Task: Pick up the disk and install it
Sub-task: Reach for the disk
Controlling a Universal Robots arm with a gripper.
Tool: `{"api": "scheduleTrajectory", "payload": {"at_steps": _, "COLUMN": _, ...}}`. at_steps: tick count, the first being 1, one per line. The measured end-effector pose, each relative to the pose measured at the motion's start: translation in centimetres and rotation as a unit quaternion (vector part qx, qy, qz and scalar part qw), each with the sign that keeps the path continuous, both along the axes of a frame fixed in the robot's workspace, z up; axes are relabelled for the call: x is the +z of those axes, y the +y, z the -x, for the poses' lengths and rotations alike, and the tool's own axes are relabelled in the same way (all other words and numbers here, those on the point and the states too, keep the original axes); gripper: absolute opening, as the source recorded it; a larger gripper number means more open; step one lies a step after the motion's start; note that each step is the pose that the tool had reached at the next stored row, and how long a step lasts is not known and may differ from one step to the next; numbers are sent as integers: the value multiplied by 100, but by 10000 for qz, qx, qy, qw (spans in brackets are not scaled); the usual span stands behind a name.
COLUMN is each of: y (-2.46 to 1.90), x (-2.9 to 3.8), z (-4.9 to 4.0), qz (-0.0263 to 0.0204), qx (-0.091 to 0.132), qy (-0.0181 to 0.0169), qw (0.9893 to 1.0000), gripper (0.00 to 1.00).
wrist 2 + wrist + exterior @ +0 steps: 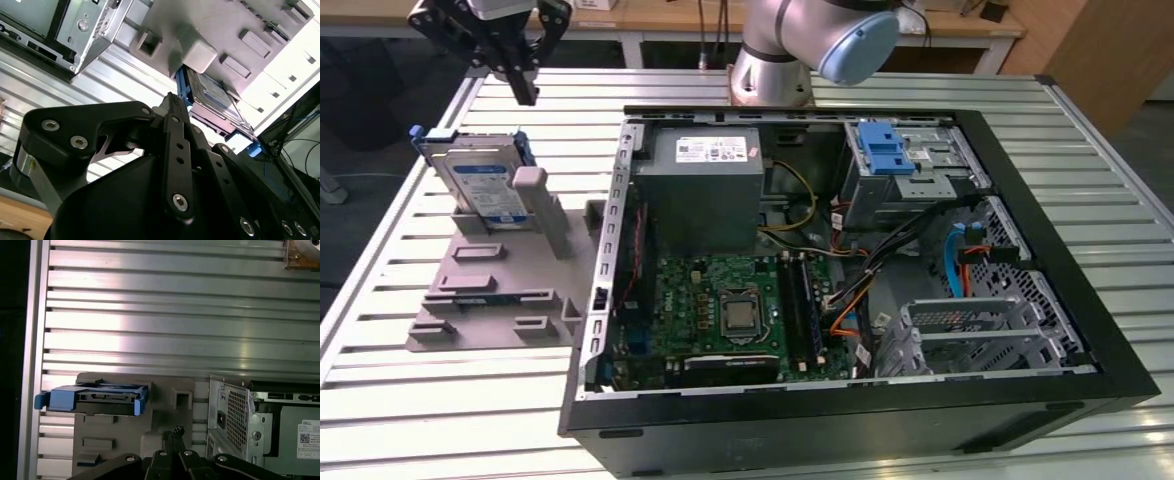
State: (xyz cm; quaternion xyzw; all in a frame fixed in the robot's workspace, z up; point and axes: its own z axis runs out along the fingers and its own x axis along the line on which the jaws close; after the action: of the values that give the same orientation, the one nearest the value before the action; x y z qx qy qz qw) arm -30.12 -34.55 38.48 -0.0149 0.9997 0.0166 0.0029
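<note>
Approach stage: pincer (524, 95), closed and empty, hangs above disk (478, 185) upright in grey holder (494, 290). Pickup would need jaws parted, then aligned descent.

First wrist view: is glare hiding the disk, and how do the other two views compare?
First wrist view: glare streaks the table, yet the disk reads clearly; second wrist view: the gripper looms dark in front, and the table is washed out near the disk; exterior view: evenly lit, no harsh shadows.
</note>
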Motion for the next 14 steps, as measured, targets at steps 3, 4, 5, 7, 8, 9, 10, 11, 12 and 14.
{"api": "scheduleTrajectory", "payload": {"at_steps": 3, "y": 4, "x": -2, "z": 64, "qz": 0, "qx": 0, "qy": 2, "qw": 10000, "gripper": 11}}
{"api": "scheduleTrajectory", "payload": {"at_steps": 4, "y": 6, "x": -3, "z": 86, "qz": 0, "qx": 0, "qy": 2, "qw": 10000, "gripper": 11}}
{"api": "scheduleTrajectory", "payload": {"at_steps": 5, "y": 6, "x": -4, "z": 109, "qz": 0, "qx": 0, "qy": 2, "qw": 10000, "gripper": 11}}
{"api": "scheduleTrajectory", "payload": {"at_steps": 7, "y": 7, "x": -7, "z": 158, "qz": 0, "qx": 0, "qy": 2, "qw": 10000, "gripper": 11}}
{"api": "scheduleTrajectory", "payload": {"at_steps": 8, "y": 8, "x": -9, "z": 184, "qz": 0, "qx": 0, "qy": 3, "qw": 10000, "gripper": 11}}
{"api": "scheduleTrajectory", "payload": {"at_steps": 9, "y": 8, "x": -10, "z": 207, "qz": 0, "qx": 0, "qy": 3, "qw": 10000, "gripper": 11}}
{"api": "scheduleTrajectory", "payload": {"at_steps": 10, "y": 9, "x": -11, "z": 228, "qz": 0, "qx": 0, "qy": 4, "qw": 10000, "gripper": 11}}
{"api": "scheduleTrajectory", "payload": {"at_steps": 11, "y": 11, "x": -13, "z": 249, "qz": 0, "qx": 0, "qy": 6, "qw": 10000, "gripper": 11}}
{"api": "scheduleTrajectory", "payload": {"at_steps": 12, "y": 13, "x": -15, "z": 269, "qz": 0, "qx": 0, "qy": 7, "qw": 10000, "gripper": 11}}
{"api": "scheduleTrajectory", "payload": {"at_steps": 14, "y": 16, "x": -19, "z": 312, "qz": 0, "qx": 0, "qy": 8, "qw": 10000, "gripper": 11}}
